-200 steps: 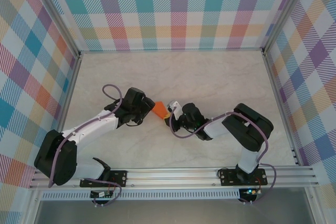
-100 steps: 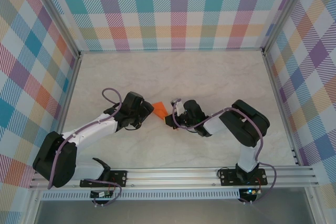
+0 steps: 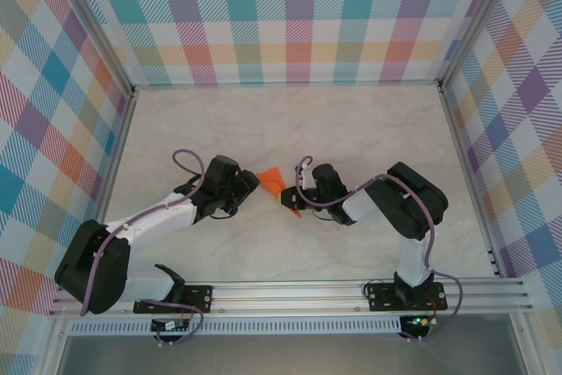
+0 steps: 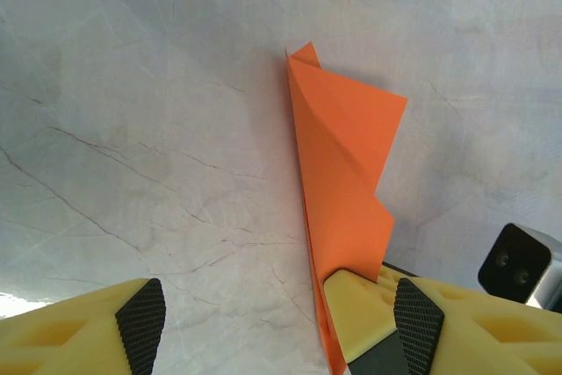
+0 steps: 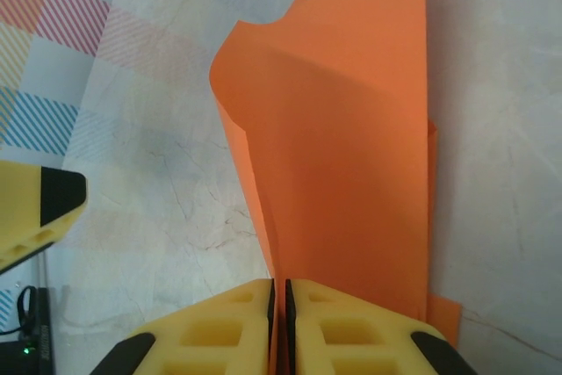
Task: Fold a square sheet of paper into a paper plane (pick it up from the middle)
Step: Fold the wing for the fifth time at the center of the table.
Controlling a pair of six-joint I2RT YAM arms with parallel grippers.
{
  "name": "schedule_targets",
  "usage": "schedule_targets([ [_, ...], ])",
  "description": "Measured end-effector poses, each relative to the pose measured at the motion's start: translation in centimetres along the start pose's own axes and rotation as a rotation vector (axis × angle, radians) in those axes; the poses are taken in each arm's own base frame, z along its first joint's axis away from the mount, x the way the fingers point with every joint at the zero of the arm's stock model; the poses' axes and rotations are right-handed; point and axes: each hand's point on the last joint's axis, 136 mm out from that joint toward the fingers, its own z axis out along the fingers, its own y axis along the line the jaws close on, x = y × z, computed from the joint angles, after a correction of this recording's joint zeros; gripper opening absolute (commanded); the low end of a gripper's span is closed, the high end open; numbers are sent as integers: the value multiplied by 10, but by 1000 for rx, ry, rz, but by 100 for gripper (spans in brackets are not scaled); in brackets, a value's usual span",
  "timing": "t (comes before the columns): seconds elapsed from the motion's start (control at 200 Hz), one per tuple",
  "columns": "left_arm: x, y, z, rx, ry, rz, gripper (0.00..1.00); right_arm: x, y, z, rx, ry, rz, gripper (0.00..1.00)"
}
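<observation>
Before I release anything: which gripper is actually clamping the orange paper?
The right gripper, jaws shut on the orange paper; the left gripper stands open.

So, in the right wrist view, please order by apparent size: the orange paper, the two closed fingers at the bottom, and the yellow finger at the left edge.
1. orange paper, clearly largest.
2. right arm's fingers, near the camera and cut by the frame.
3. left arm's finger, smallest, though also cut off.
</observation>
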Motion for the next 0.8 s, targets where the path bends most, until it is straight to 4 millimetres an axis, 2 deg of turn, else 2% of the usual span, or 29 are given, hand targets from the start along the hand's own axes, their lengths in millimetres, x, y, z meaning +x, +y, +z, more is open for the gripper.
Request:
schedule_targets([
  [0.15, -1, -4, 0, 15, -4, 3, 70, -4, -2, -2, -8, -7, 52, 12],
  [0.42, 0, -10, 1, 39, -1, 31, 62, -7, -7, -6, -11, -10, 110, 11],
  [0.8, 6, -16, 18, 67, 26, 100, 49, -7, -12, -15, -9, -28, 187, 7],
])
